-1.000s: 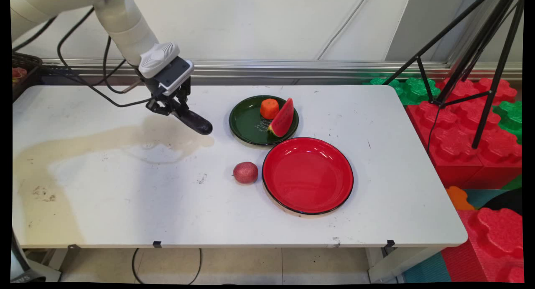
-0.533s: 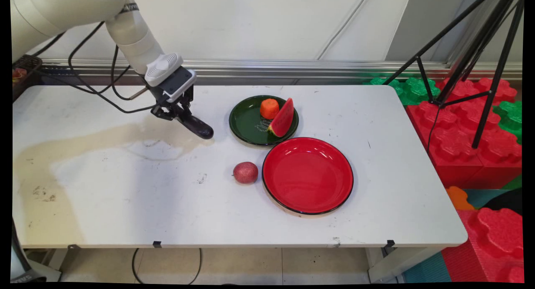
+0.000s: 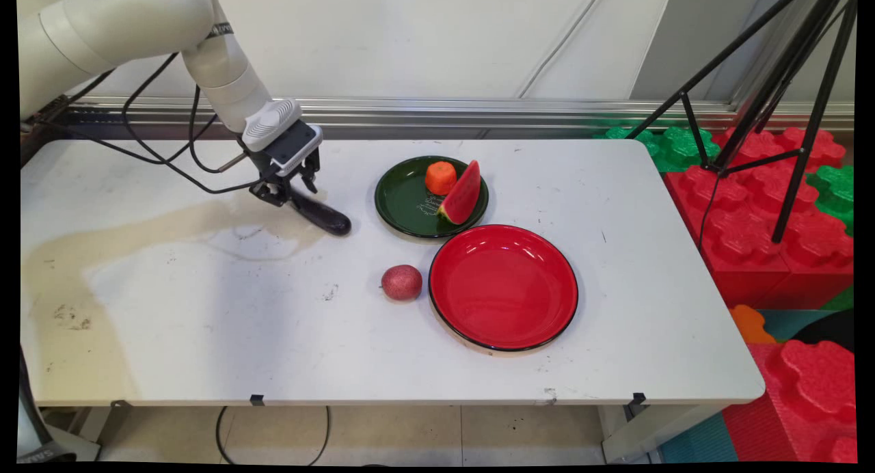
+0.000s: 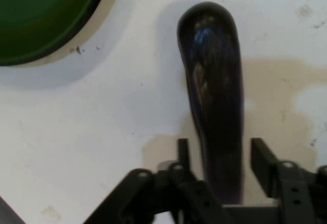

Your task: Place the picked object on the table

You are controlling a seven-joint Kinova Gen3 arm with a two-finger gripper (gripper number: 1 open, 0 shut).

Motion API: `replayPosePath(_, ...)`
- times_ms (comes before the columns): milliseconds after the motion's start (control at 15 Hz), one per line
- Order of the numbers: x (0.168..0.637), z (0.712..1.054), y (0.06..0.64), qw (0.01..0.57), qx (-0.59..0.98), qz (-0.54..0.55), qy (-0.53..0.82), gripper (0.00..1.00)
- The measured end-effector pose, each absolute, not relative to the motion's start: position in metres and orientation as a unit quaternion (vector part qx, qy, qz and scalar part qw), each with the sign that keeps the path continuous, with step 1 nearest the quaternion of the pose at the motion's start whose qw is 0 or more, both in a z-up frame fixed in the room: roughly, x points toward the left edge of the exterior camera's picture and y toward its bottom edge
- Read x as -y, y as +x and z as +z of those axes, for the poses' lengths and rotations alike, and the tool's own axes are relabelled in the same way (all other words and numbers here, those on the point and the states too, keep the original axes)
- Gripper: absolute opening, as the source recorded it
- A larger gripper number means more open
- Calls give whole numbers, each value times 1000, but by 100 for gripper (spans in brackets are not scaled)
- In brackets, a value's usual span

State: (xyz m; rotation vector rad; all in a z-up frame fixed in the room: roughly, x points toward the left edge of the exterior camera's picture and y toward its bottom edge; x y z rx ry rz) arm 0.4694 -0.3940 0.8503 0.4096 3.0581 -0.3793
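Note:
A dark purple eggplant [image 3: 327, 217] [image 4: 214, 70] lies on the white table [image 3: 205, 322], its rounded end toward the green plate [image 3: 396, 206] [image 4: 30, 19]. My gripper [image 3: 295, 193] [image 4: 220, 150] straddles its stem end; the fingers [image 4: 183, 150] stand open with a small gap on each side of the eggplant. On the green plate are an orange fruit [image 3: 441, 178] and a watermelon slice [image 3: 463, 194]. An empty red plate [image 3: 504, 288] sits nearer the front, with a speckled red fruit [image 3: 401, 282] just left of it.
A tan shadow of the arm falls over the table's left half. Black tripod legs [image 3: 786, 117] and red and green foam blocks [image 3: 772, 206] stand off the table's right end. Black cables [image 3: 157, 152] hang from the arm.
The gripper came down and slightly right with the eggplant, which now rests on the table. The fingers have parted from it.

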Motion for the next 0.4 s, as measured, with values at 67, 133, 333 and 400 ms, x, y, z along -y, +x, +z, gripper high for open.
replayPosePath(67,395,848,470,16,-984,-122,131,100)
replayPosePath(133,395,847,471,15,-984,-122,130,100)
replayPosePath(333,395,844,471,14,-984,-123,128,100)
replayPosePath(400,395,843,471,14,-984,-123,127,100)
